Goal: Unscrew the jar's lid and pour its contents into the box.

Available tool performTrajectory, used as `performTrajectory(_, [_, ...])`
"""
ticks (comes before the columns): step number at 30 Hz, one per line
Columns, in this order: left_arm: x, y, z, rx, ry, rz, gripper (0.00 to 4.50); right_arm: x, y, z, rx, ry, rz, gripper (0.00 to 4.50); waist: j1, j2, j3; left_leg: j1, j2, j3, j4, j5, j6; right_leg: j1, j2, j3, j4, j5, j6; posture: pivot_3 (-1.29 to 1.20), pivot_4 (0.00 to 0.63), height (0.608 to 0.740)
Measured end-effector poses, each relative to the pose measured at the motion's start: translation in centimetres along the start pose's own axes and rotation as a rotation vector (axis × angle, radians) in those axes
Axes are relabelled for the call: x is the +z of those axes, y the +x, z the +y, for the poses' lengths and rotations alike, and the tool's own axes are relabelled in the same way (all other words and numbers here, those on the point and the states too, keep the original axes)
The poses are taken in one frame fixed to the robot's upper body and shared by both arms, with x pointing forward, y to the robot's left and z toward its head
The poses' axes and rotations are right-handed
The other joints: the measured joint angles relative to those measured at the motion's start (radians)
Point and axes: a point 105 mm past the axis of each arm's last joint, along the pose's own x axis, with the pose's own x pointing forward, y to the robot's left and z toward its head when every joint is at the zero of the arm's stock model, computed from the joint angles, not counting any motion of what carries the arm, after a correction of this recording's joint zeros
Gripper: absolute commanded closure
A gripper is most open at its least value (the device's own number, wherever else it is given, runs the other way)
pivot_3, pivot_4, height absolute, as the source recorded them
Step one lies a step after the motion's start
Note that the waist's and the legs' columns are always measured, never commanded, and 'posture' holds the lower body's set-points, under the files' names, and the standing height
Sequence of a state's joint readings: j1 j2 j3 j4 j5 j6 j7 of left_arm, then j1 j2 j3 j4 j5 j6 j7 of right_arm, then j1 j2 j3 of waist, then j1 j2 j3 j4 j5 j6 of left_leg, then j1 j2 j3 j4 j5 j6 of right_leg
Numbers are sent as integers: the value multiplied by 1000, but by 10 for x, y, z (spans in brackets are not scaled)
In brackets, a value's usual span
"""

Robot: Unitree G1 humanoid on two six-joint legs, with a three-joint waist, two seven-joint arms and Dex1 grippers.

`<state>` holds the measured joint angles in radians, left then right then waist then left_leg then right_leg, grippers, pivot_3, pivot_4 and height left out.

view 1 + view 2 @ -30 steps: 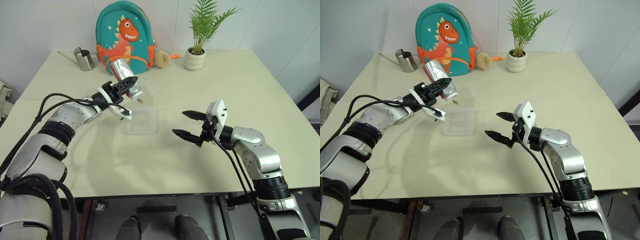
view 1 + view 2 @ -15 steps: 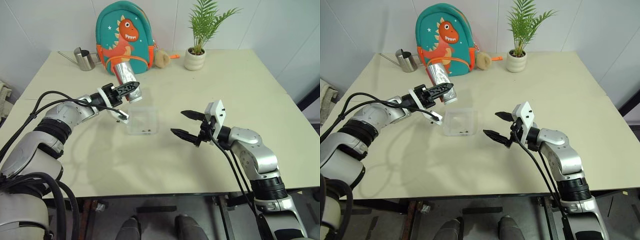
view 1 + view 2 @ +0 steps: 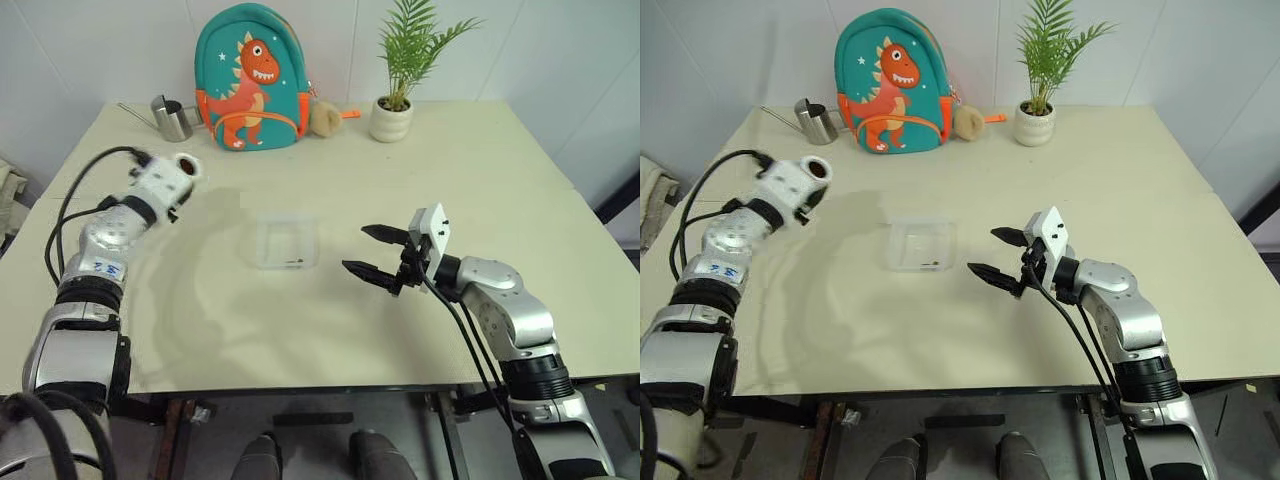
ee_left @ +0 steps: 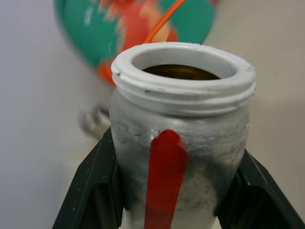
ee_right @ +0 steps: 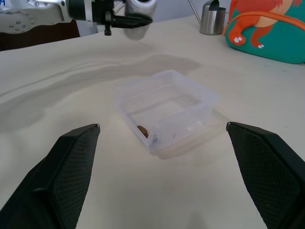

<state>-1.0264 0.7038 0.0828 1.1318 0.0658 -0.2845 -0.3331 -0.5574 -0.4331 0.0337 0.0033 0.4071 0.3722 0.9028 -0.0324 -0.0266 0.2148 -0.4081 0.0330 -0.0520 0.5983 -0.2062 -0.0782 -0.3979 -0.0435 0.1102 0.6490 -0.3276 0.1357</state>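
The pour looks done. The left tool is clamped on the jar, its two black fingers pressing either side of the whitish body; the lid is off and the white threaded rim is bare, with only a dark brownish tint showing inside the mouth. That tool holds the jar well apart from the box, out over the surface toward its left edge. The box lies between the two tools, nearer the right tool, with a small brown bit of the contents against its near wall. The right tool hangs empty, fingers spread wide, pointing at the box. What remains, I judge, is setting the jar down upright on the surface and releasing it.
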Motion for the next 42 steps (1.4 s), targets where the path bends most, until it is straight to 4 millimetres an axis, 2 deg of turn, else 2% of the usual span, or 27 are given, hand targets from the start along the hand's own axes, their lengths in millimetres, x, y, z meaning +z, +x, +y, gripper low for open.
performTrajectory(2, [-19,-10,22,112,-270,46,2577,-1,0,-1,-3,4,3,17,-4,0,0,0,0,-1,0,0,0,0,0,0,1,0,0,0,150,740])
performTrajectory(4, [-35,-19,31,177,-414,73,2577,-3,-1,-2,-6,10,9,17,-8,0,0,1,0,-2,1,0,0,0,0,0,3,0,0,0,150,740])
performTrajectory(8, [-60,-34,26,218,-508,71,2577,-5,-1,-4,-7,12,19,17,-10,0,0,1,0,-2,4,0,0,0,0,0,6,0,0,0,150,740])
performTrajectory(10, [-64,-36,17,196,-533,61,2577,-6,-1,-5,-7,12,21,17,-8,-1,0,1,0,-2,8,0,0,0,0,0,8,0,0,0,150,740])
performTrajectory(13, [-64,-37,14,195,-571,33,2577,-4,0,-5,0,6,19,17,-8,-1,-1,1,0,-2,11,0,0,2,0,0,9,1,0,0,150,740])
performTrajectory(16, [-64,-41,17,211,-596,11,1592,-3,0,-4,5,3,19,0,-10,-1,-1,2,0,-2,13,0,0,3,0,0,9,2,0,0,150,740])
performTrajectory(21, [-77,-50,15,225,-591,48,38,-3,0,-4,11,1,21,0,-20,-1,-1,2,0,-3,12,0,0,3,0,0,9,2,0,0,150,740])
performTrajectory(26, [-81,-69,28,225,-493,62,10,-1,-2,-2,33,-24,21,0,-26,-1,-1,2,0,-3,11,0,0,3,0,0,8,2,0,0,150,740])
performTrajectory(31, [-82,-99,39,132,-321,110,10,3,-3,1,71,-55,10,0,-28,-1,-1,2,0,-2,9,0,0,3,0,0,7,2,0,0,150,740])
performTrajectory(36, [-95,-130,30,-17,-218,197,10,7,-4,4,110,-103,-15,0,-25,-1,-1,3,0,-2,6,0,0,2,-1,0,5,1,-2,0,150,740])
performTrajectory(42, [-117,-177,14,-217,-96,342,10,6,-6,2,124,-131,-29,0,-27,-1,-1,4,1,1,-1,0,0,1,-2,0,2,0,-4,0,150,740])
